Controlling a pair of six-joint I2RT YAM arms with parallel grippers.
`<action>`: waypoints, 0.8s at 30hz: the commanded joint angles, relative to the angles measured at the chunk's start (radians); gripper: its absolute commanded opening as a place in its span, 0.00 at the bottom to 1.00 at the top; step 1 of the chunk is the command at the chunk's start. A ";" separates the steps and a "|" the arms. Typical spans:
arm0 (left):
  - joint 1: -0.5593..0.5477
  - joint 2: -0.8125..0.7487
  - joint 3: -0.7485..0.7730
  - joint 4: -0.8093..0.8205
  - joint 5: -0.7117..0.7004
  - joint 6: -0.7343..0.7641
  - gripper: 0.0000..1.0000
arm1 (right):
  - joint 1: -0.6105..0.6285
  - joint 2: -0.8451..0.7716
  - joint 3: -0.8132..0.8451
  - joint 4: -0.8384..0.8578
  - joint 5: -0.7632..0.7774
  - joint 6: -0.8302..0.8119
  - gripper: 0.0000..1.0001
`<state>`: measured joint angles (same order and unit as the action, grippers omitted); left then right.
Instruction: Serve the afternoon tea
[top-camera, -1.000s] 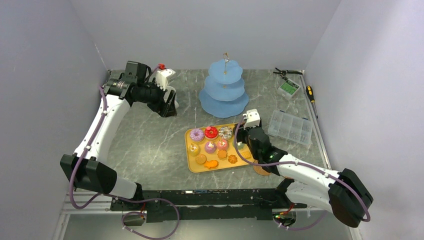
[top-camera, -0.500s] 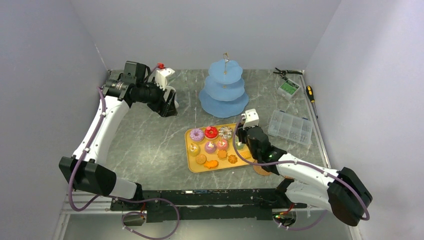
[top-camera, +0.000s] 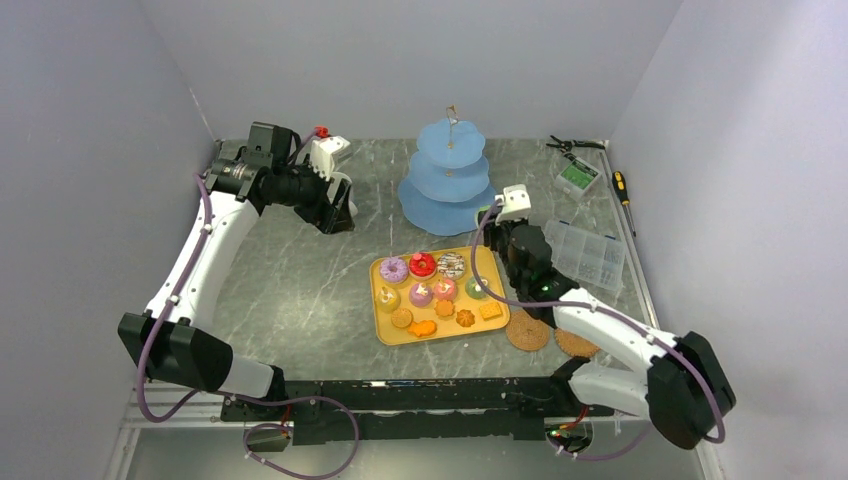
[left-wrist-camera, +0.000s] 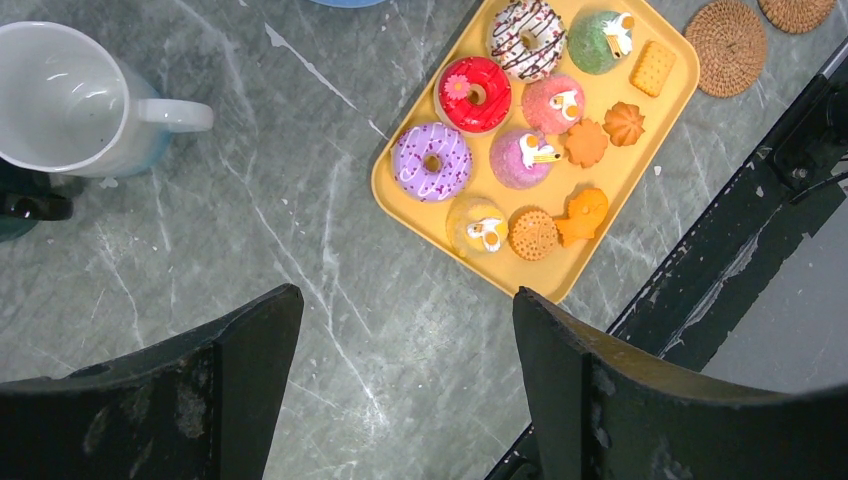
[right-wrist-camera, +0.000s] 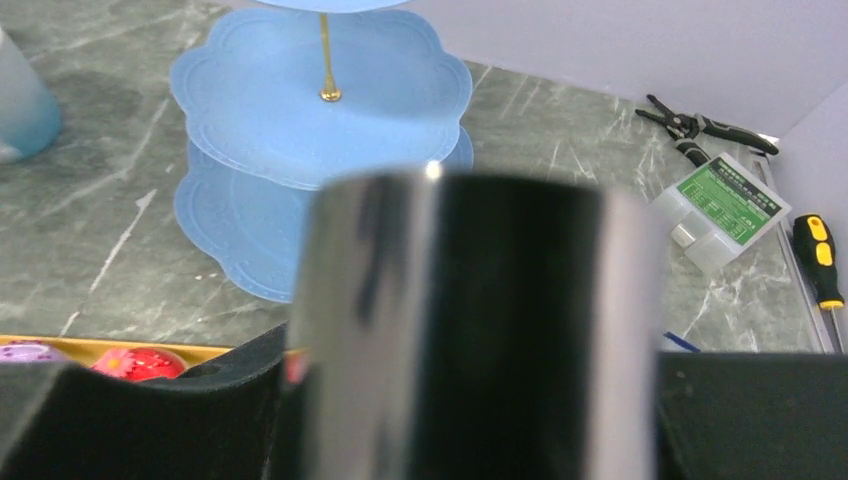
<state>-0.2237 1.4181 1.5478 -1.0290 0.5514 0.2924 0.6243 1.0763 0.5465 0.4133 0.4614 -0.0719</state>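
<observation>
1. A yellow tray (left-wrist-camera: 625, 170) lay on the grey marbled table (top-camera: 290, 280).
2. Two woven coasters (top-camera: 527, 331) (top-camera: 575, 343) sat side by side near its right corner.
3. A clear compartment box (top-camera: 595, 258), pliers (top-camera: 572, 145), a green-labelled box (top-camera: 577, 177) and a screwdriver (top-camera: 622, 188) lay far right.
4. Glossy black tongs (right-wrist-camera: 470, 330) filled the right wrist view.

Mid-worktop, the tray (top-camera: 381, 322) carries doughnuts (top-camera: 393, 269), cupcakes (top-camera: 421, 294) and biscuits (top-camera: 465, 318). The three-tier stand (top-camera: 448, 190) stands behind it, two coasters (top-camera: 527, 331) lie right of it toward the near edge, and my right gripper (right-wrist-camera: 460, 410) holds tongs just right of the stand.
</observation>
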 joint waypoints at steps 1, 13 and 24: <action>0.002 -0.004 0.027 0.023 0.002 -0.009 0.83 | -0.050 0.075 0.069 0.106 -0.093 -0.017 0.42; 0.004 -0.017 0.026 0.044 0.007 -0.003 0.83 | -0.180 0.264 0.159 0.220 -0.226 0.035 0.41; 0.010 -0.019 0.027 0.049 0.009 0.001 0.83 | -0.204 0.446 0.213 0.300 -0.246 0.058 0.40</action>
<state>-0.2195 1.4181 1.5478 -1.0065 0.5514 0.2928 0.4305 1.4891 0.7151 0.5930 0.2256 -0.0338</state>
